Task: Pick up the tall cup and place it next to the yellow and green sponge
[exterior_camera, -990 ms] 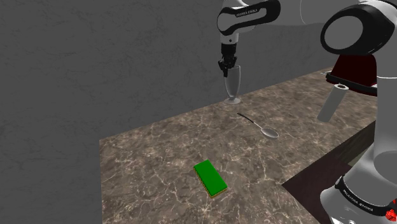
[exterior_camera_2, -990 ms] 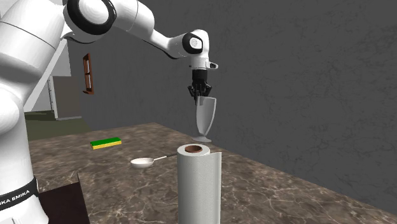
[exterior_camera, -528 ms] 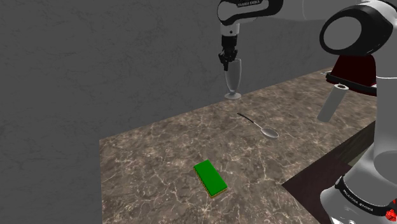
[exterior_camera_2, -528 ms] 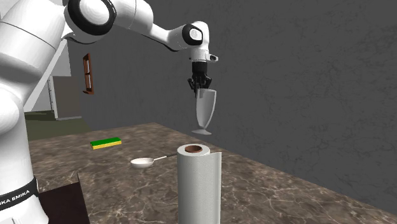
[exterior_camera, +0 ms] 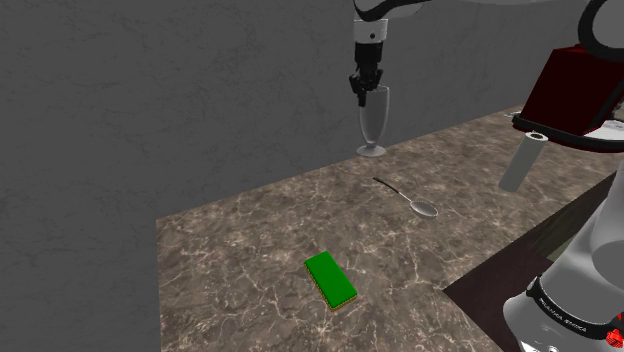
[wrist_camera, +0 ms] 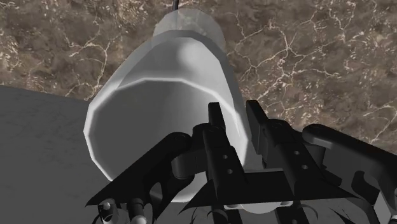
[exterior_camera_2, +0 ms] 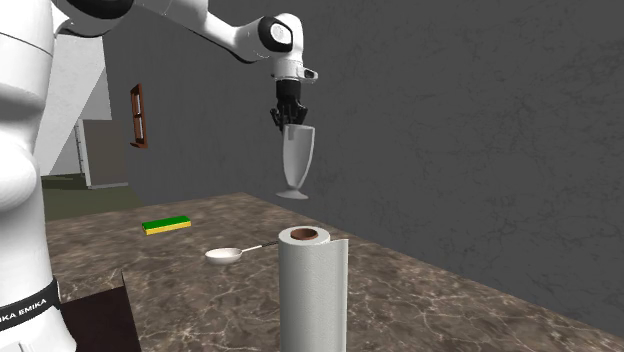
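In the shoulder view's upper middle, the gripper pinches the rim of the cup, a tall grey footed glass. The cup hangs upright, with its foot over the far edge of the counter, by the grey wall. In the wrist view the fingers clasp the cup's wall between them. The sponge, green on top, lies flat at lower centre, well apart from the cup. A spoon lies between them, nearer the cup. A paper roll is at the right.
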You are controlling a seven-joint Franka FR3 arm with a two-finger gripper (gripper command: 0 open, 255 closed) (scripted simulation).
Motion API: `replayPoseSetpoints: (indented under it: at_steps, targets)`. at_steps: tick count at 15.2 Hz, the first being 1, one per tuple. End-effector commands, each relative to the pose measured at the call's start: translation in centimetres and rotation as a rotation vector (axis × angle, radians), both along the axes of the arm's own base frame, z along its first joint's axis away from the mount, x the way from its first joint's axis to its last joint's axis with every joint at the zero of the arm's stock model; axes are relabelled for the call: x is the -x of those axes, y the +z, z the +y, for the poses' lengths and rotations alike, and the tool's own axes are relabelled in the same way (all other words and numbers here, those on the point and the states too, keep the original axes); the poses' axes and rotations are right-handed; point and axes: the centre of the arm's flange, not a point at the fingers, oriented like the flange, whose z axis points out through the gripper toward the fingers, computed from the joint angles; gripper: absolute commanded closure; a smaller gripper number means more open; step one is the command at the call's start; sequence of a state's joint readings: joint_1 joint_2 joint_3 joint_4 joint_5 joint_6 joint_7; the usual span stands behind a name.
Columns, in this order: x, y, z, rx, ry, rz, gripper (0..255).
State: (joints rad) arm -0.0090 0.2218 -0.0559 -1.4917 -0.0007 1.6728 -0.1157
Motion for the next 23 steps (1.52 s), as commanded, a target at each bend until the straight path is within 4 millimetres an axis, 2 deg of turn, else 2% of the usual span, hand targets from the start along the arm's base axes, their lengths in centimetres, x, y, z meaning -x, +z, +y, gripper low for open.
replayPoseSetpoints:
  at_steps: [1, 23]
  targets:
    - [2.2, 1.0, 1.5, 0.001, 0.0, -0.001, 255]
    - [23.2, 13.3, 17.2, 0.001, 0.0, -0.001, 255]
